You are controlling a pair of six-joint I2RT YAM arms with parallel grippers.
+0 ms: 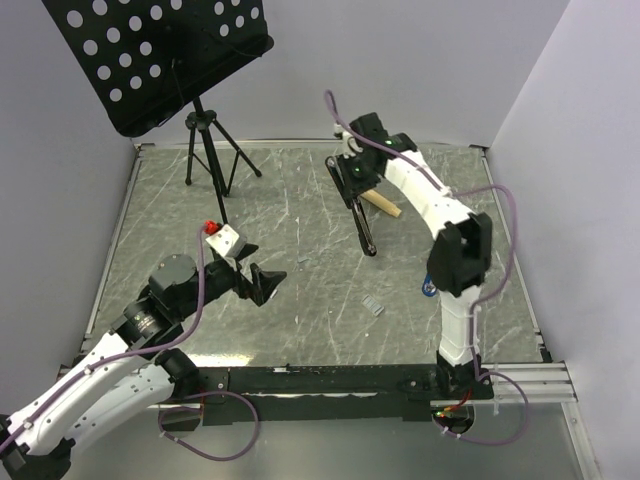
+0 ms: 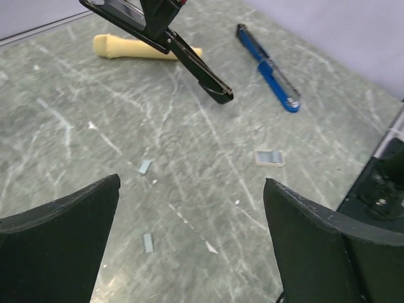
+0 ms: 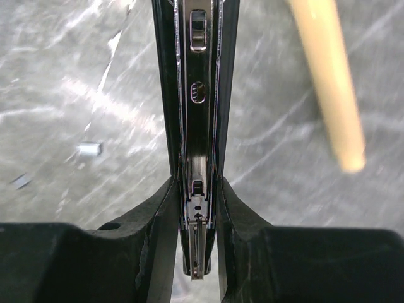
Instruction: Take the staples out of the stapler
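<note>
You've got the stapler (image 3: 199,126) pinched in the right gripper (image 3: 197,208), one bar slanting down ahead of it toward the table (image 1: 300,320). The staples (image 2: 269,157) lie loose ahead of the left gripper (image 2: 192,183), well apart from it; its jaws gape wide, empty

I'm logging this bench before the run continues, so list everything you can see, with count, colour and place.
stapler: one, black, far centre-right, hinged open, clamped in the right fingers
staples: one strip, silvery-grey, flat on the table, nearer the arms than the stapler
staple bits: at least two, grey, loose on the table apart from the strip
wooden stick: one, pale tan, lying beside the stapler
blue-handled tool: one, blue, lying by the right arm
music stand: one, black, perforated, far-left corner
table: one, scratched grey-green
left gripper: fingers open, empty, near left
right gripper: fingers shut on the stapler
</note>
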